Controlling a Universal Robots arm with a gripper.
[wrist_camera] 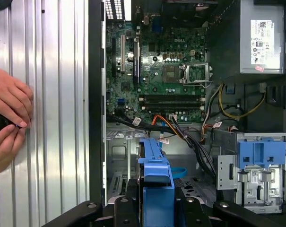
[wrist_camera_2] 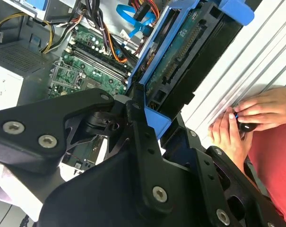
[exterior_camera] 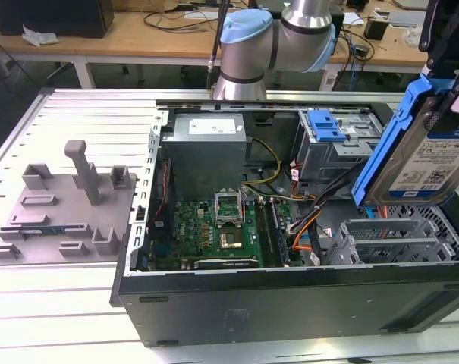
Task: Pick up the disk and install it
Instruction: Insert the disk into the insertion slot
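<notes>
blue plastic bracket frames the disk (exterior_camera: 426,163), which hangs tilted on edge over the open computer case (exterior_camera: 290,296), at the exterior view's right. the gripper (exterior_camera: 446,92) is clenched on the disk, black fingers bearing on opposite faces near its upper end. the gripper body is cut off by the frame edge. the disk's label side faces the exterior view, and its far edge is cropped at the border. whether its lower end touches the bay beneath cannot be determined.

in the second wrist view the disk (wrist_camera_2: 190,52) presents its circuit-board underside, its near end hidden behind the linkage of the gripper (wrist_camera_2: 154,118). in the first wrist view the disk (wrist_camera: 157,172) appears edge-on, bracket foremost, between the fingers of the gripper (wrist_camera: 157,201).

inside the case lie the motherboard (wrist_camera: 166,71), the power-supply box (wrist_camera: 242,42) and a blue latch (wrist_camera: 258,153) on a metal cage. a cable bundle (wrist_camera: 190,137) obscures part of the case floor.

a person's hands (wrist_camera: 8,118) sit over the slatted table (exterior_camera: 55,303) beside the case, pinching a small dark item too small to identify. a grey fixture (exterior_camera: 62,205) rests well apart from the case, at the exterior view's left.
</notes>
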